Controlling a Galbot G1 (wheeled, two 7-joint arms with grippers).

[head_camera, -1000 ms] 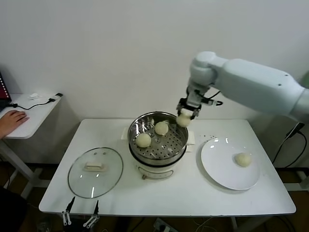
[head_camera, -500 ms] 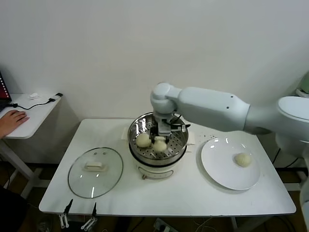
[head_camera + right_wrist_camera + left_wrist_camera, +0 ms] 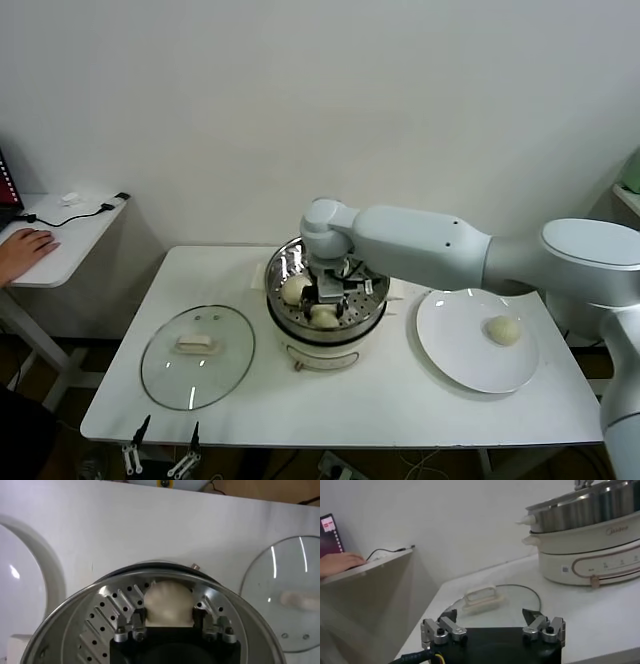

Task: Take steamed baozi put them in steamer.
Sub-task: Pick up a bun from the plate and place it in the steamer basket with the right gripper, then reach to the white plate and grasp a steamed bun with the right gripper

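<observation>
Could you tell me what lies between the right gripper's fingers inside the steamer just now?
A baozi sits between the right gripper's fingers on the steamer's perforated floor. The right wrist view shows this most clearly.

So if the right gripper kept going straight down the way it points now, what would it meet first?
The baozi sitting between the right gripper's fingers, and just under it the perforated floor of the steamer. The bun looks already down on that floor, though depth is hard to judge.
</observation>
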